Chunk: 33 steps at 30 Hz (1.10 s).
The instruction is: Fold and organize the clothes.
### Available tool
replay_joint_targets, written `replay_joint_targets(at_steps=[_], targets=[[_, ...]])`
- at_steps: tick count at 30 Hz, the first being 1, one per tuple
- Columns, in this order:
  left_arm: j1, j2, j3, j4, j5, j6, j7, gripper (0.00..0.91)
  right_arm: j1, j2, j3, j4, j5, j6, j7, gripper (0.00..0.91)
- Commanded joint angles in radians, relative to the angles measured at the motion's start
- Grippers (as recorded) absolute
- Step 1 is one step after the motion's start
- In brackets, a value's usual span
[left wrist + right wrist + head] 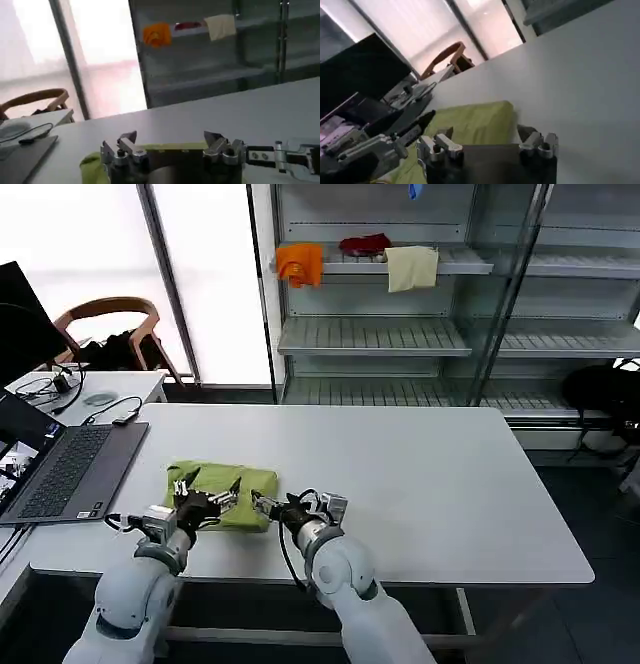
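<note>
The clothes are one lime yellow-green T-shirt, folded into a small flat bundle near the front left of the white table. My left gripper sits over the bundle's near edge, open, and in the left wrist view the shirt's edge lies between the spread fingers of that gripper. My right gripper is at the bundle's right near corner, open too. In the right wrist view the shirt lies just ahead of the right gripper, with the left gripper beside it.
An open laptop with cables lies at the table's left edge. A wooden chair stands behind it. Metal shelves at the back hold an orange cloth, a red one and a cream one. The table's right half is bare.
</note>
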Motion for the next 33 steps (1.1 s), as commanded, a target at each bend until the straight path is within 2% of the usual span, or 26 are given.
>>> replay_joint_targets(at_steps=[1,2,3,4,5,6,8,19,28,33], targets=[[0.024,-0.003,-0.053,-0.003,-0.028,-0.002,-0.011,0.907,0.032,0.049,-0.039,-0.062,0.050,-0.010,0.028,0.907],[0.024,-0.003,-0.054,-0.004,-0.028,-0.002,-0.012,0.907,0.031,0.049,-0.039,-0.068,0.048,-0.010,0.019,0.907],[0.024,-0.003,-0.055,-0.004,-0.028,-0.002,-0.013,0.907,0.031,0.049,-0.038,-0.071,0.045,-0.011,0.012,0.766],[0.025,-0.003,-0.056,-0.005,-0.029,-0.002,-0.014,0.907,0.030,0.049,-0.037,-0.073,0.042,-0.011,0.004,0.725],[0.027,-0.003,-0.057,-0.007,-0.029,-0.002,-0.014,0.907,0.027,0.049,-0.033,-0.075,0.032,-0.011,-0.023,0.574],[0.029,-0.003,-0.057,-0.009,-0.029,-0.002,-0.015,0.907,0.025,0.049,-0.031,-0.075,0.030,-0.011,-0.029,0.272],[0.033,-0.003,-0.058,-0.012,-0.029,-0.003,-0.017,0.907,0.023,0.049,-0.032,-0.073,0.029,-0.011,-0.041,0.000],[0.037,-0.014,-0.055,-0.021,-0.028,-0.005,-0.025,0.907,0.014,0.049,-0.019,-0.069,-0.001,-0.008,-0.062,0.000],[0.036,-0.018,-0.055,-0.005,-0.028,-0.022,-0.025,0.907,0.012,0.049,-0.005,-0.041,-0.004,-0.006,-0.044,0.000],[0.030,-0.017,-0.057,0.003,-0.028,-0.027,-0.025,0.907,-0.010,0.022,0.056,0.005,0.000,-0.006,-0.027,0.000]])
